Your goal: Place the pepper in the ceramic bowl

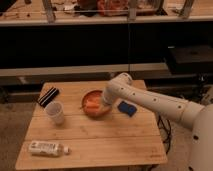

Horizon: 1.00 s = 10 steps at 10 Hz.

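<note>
At the centre of the frame, the gripper (103,102) is seen lowered over the right edge of the ceramic bowl (95,104), which stands on the wooden table (95,137); whether it is spread or pressed together cannot be told. The pepper (91,105) is seen lying inside the bowl as an orange shape. A plastic cup (55,112) and a dark striped object (48,96) are placed to the bowl's left, a blue sponge (127,108) to its right, and a white bottle (47,148) is laid on its side at lower left.
</note>
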Tool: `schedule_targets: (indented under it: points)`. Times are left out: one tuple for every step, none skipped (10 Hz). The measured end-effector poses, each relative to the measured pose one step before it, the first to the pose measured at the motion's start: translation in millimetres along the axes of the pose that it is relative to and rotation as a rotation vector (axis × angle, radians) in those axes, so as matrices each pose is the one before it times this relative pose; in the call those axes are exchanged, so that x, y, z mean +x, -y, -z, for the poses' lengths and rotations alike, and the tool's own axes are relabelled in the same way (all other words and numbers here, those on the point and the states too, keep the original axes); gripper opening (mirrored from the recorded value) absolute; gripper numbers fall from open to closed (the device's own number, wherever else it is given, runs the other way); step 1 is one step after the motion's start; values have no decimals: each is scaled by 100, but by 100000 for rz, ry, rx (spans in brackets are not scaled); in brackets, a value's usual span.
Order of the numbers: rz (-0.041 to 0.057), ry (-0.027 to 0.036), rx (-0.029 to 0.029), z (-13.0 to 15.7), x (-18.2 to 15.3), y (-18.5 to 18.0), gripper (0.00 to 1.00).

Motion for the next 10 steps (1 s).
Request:
schedule_targets:
  points:
    - [-151,-100,-148,-42,3,59,6]
    - [-72,-86,-42,3,-25,102,6]
    - [-6,-57,-213,-76,-86,69,6]
    - [72,-66,-83,-16,-113,68,6]
    - [-57,-79,-139,-43,-19,35,6]
    - [-266,-110,-202,-19,8,88,6]
    - [-109,10,-55,16,-60,69,6]
    - [-60,-86,-211,-84,-45,35,6]
    - [-96,-23,-74,9,-74,96,6]
    - [-30,-95,-232,-61,-26,33,6]
